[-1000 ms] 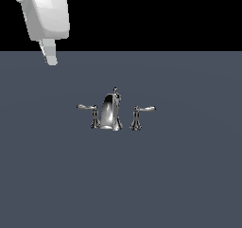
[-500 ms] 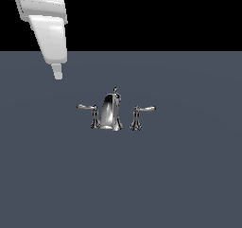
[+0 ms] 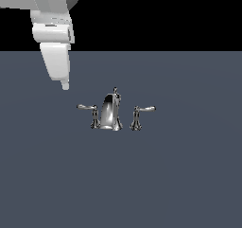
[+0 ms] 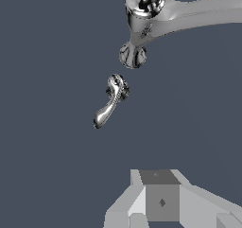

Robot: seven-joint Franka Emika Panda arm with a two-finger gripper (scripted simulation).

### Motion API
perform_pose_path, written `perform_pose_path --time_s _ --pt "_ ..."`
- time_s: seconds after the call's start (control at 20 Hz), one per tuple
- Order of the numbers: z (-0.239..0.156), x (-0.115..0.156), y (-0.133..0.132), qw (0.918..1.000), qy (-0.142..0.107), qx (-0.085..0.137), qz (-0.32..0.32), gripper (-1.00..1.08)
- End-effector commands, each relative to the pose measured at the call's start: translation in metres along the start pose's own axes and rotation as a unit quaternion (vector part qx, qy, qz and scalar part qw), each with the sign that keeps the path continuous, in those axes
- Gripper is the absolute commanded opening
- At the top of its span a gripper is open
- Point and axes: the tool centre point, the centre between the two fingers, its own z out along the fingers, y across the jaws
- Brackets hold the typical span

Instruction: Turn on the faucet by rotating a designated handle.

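Swinging lower and toward the exterior view's right over the last second, the gripper (image 3: 64,84) now hangs upright above the grey surface (image 3: 179,184); whether its fingers are spread or closed I cannot tell. Beyond and below the fingertips, well apart, sits the handle (image 3: 89,109), its slim arm pointing back toward them, untouched. Farther on stands the faucet (image 3: 111,111). Judged so, the approach is only partway done.

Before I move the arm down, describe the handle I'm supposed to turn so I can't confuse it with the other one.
Find the chrome faucet in the middle of the grey surface. The handle stands on a short post at the exterior view's left of the tall spout, the side below the pincer. Its slim lever points outward to the left, whereas its twin points right.
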Motion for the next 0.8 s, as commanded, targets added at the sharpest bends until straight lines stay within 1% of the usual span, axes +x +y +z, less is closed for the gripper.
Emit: perform_pose_path --time_s 0.0,0.3,0.75 --pt "0.011 0.004 -0.01 0.9997 0.001 0.0 0.023 -1.0" --pt "0.041 0.017 -0.036 0.9964 0.003 -0.001 0.085 -1.0" --pt "0.081 0.042 -0.069 0.9854 0.004 -0.002 0.17 -1.0"
